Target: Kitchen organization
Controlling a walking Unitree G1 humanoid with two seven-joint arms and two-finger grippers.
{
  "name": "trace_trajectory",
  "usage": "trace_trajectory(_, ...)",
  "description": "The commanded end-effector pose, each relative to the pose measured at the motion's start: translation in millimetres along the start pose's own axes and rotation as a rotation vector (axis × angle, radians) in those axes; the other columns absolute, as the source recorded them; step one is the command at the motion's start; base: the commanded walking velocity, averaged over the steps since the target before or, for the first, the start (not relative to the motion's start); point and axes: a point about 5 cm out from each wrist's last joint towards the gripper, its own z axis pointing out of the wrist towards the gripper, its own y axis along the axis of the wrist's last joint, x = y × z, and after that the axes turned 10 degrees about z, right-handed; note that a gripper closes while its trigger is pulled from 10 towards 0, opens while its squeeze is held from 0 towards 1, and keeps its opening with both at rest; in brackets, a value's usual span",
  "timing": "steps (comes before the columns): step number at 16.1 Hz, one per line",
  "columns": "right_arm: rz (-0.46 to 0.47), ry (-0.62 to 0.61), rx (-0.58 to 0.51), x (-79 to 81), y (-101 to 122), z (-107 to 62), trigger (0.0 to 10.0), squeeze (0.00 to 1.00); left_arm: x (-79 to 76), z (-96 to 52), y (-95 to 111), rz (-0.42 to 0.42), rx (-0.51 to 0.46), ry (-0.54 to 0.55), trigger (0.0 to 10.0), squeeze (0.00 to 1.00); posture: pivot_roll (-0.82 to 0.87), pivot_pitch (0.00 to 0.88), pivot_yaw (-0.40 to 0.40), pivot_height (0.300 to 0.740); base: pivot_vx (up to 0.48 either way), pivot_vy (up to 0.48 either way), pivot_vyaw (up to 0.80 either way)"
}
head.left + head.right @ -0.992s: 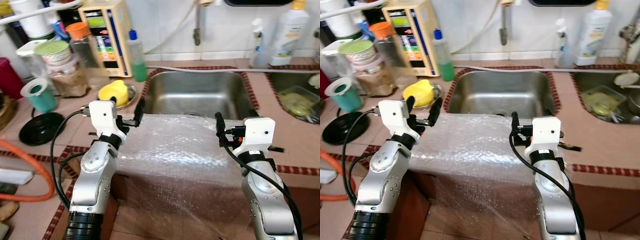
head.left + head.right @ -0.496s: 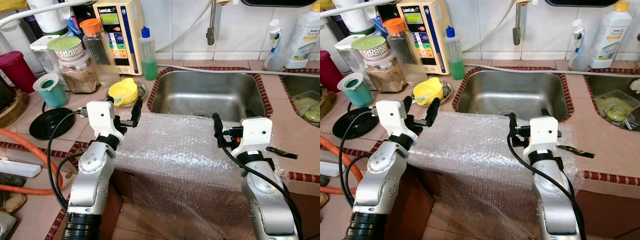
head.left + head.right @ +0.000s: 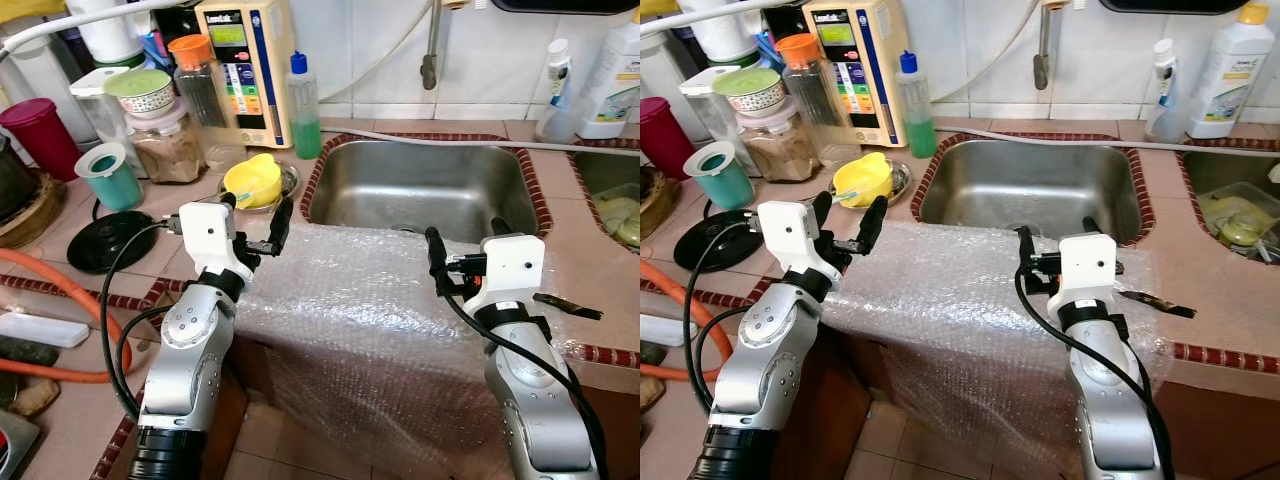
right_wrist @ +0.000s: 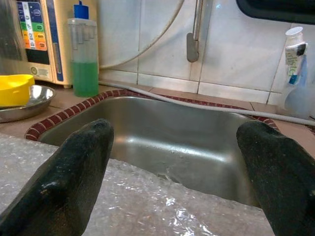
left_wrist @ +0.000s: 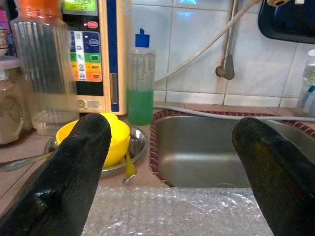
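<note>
Bubble wrap (image 3: 370,310) runs off frame at 6 o'clock; white bottle (image 3: 618,70) at 2 o'clock cropped; dispenser (image 3: 248,60) labels unreadable.

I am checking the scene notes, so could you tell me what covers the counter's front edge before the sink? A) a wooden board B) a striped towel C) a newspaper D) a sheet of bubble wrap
D: a clear sheet of bubble wrap drapes over the counter edge in front of the steel sink, between the left gripper and the right gripper.

Home kitchen: steel sink (image 3: 420,185), tiled counter (image 3: 585,270).
</note>
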Motion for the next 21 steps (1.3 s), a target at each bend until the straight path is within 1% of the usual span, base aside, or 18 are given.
trace_trajectory(1, 0.000, 0.019, -0.007, 4.7, 2.4, -0.7, 10.0, 0.00, 2.6, -2.4, 3.6, 0.007, -0.018, 0.007, 10.0, 0.00, -0.02, 0.000, 0.119, 0.740, 0.255, 0.000, 0.00)
trace_trajectory(16, -0.005, 0.021, -0.004, 4.4, 2.3, -2.5, 10.0, 0.00, -1.6, -5.1, 1.8, -0.003, -0.011, -0.017, 10.0, 0.00, -0.02, 0.000, 0.122, 0.740, 0.295, 0.000, 0.00)
trace_trajectory(17, -0.007, 0.023, -0.003, 4.0, 2.2, -2.7, 10.0, 0.00, -1.9, -5.5, 1.8, -0.018, -0.013, -0.007, 10.0, 0.00, -0.02, 0.000, 0.122, 0.740, 0.000, 0.000, 0.00)
trace_trajectory(19, -0.008, 0.025, 0.000, 3.9, 1.4, -3.1, 10.0, 0.00, -1.6, -6.2, 1.3, -0.015, -0.007, 0.000, 10.0, 0.00, -0.02, 0.000, 0.120, 0.740, 0.000, 0.000, 0.00)
trace_trajectory(21, -0.006, 0.036, 0.008, 5.5, -0.2, -4.7, 10.0, 0.00, 5.3, -11.0, 1.2, 0.019, -0.006, 0.055, 10.0, 0.00, -0.01, 0.000, 0.119, 0.740, 0.000, 0.000, 0.00)
